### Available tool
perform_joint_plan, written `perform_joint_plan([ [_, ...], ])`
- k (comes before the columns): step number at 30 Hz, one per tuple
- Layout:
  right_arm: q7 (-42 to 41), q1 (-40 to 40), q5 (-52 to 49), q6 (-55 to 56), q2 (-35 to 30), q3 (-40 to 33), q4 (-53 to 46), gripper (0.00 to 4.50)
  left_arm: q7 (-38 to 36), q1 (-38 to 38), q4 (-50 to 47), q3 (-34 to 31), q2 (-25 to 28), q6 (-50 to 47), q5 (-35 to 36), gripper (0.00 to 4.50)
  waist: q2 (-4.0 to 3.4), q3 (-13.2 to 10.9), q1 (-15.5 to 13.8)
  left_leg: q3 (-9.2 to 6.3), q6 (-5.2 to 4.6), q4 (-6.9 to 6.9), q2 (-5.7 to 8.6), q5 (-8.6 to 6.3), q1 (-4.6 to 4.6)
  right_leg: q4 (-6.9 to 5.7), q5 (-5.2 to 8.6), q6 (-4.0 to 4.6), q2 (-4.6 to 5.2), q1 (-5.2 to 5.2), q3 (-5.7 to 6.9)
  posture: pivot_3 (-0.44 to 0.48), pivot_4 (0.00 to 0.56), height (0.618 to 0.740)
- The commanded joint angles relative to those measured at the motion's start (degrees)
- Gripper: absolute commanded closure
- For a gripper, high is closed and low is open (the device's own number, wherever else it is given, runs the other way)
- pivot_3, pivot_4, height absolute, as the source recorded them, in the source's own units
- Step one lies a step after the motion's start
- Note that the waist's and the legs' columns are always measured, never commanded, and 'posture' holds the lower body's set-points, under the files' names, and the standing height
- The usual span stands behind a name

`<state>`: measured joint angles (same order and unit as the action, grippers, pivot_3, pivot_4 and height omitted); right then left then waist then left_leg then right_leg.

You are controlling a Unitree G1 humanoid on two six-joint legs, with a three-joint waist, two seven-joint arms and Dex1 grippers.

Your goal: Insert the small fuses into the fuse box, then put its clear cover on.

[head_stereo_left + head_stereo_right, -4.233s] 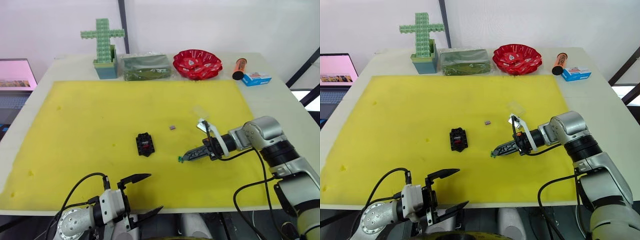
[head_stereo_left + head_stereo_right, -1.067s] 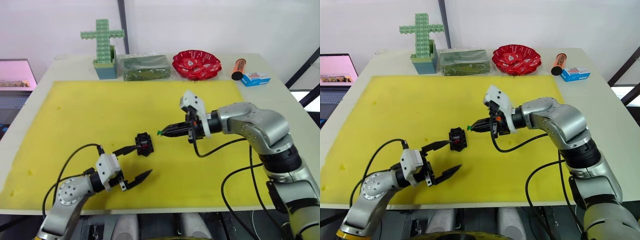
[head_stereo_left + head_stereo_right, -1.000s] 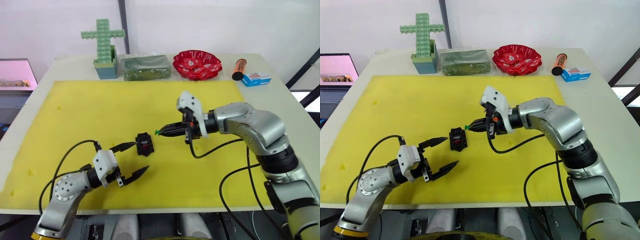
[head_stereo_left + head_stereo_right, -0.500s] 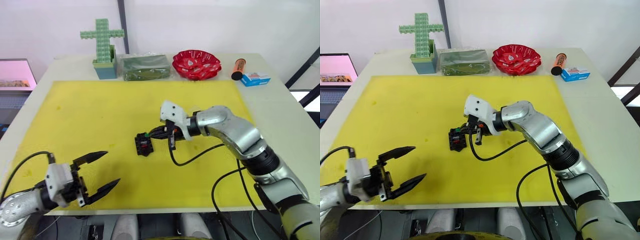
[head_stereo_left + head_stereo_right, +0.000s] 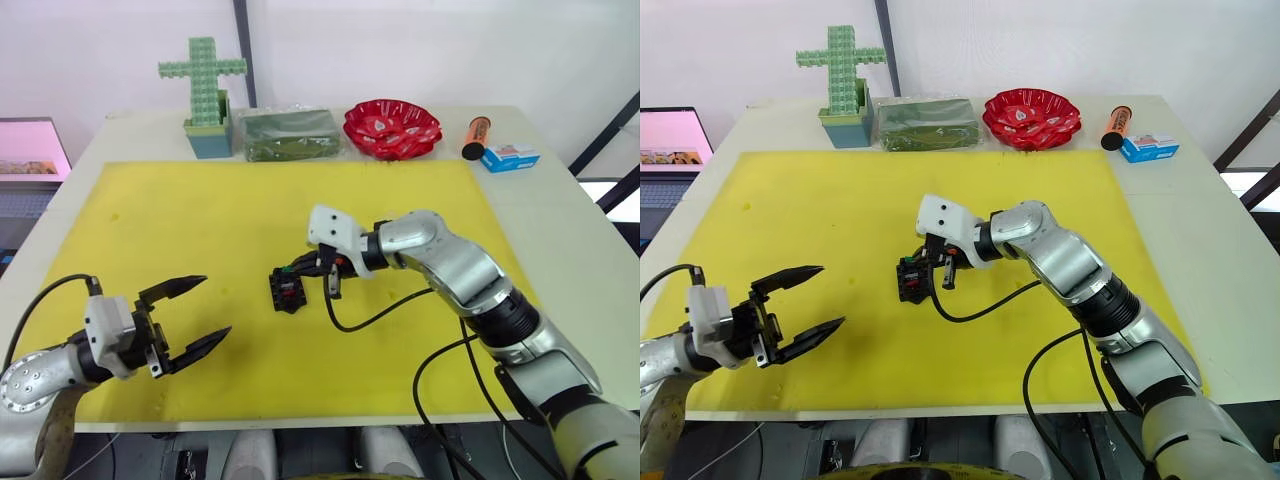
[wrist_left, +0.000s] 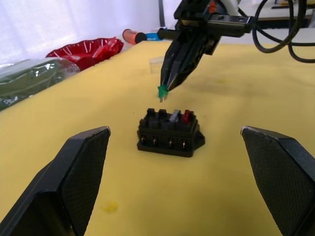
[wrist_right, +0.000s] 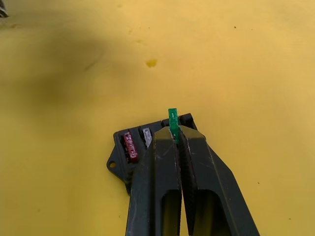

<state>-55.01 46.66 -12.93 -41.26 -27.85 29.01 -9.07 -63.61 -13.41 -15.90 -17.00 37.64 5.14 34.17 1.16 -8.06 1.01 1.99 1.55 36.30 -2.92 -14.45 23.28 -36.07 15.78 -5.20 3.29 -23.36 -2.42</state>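
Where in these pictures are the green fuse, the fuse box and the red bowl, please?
green fuse (image 6: 161,92): left wrist view, on its green body below the closed fingertips.
fuse box (image 6: 170,133): left wrist view, on its black front wall.
red bowl (image 5: 392,128): left eye view, on its rim.

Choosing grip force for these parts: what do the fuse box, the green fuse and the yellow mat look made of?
Fuse box: matte black moulded plastic, crisp edges. Green fuse, pinched in the right hand: glossy, slightly translucent plastic, probably. Yellow mat: likely foam; dull, faintly pitted surface.

Right tool (image 7: 174,132) pinched closed, arm extended; left tool (image 5: 188,312) spread wide.
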Motion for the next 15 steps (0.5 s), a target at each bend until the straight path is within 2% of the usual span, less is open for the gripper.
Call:
perform_joint_plan([
  [1,-0.72,1.87,2.02,2.30,0.86,0.46,0.35,4.49,-0.35,2.12,0.74,1.03,0.36,-0.35,-0.84,0.00,0.00,0.00,0.00,0.00,0.00,0.00,0.00,0.00,0.00,0.00,0.00,0.00,0.00,0.00,0.00,0.000,0.150,0.740],
  [7,-1.73,2.39,4.15,4.25,1.70,0.84,1.93,4.49,-0.10,4.61,2.59,2.72,-0.43,-0.10,-1.97,0.00,0.00,0.00,0.02,0.00,0.00,-0.01,-0.01,0.00,0.00,-0.02,-0.01,-0.02,-0.02,-0.01,0.00,0.000,0.150,0.740],
  [15,-3.09,2.22,5.97,5.24,2.38,1.47,2.49,4.49,-0.37,4.36,3.04,2.71,-1.24,0.62,-2.49,0.00,0.00,0.00,0.02,-0.01,0.00,-0.01,-0.01,0.00,0.00,-0.03,-0.01,-0.02,-0.02,0.00,0.00,0.000,0.150,0.740],
])
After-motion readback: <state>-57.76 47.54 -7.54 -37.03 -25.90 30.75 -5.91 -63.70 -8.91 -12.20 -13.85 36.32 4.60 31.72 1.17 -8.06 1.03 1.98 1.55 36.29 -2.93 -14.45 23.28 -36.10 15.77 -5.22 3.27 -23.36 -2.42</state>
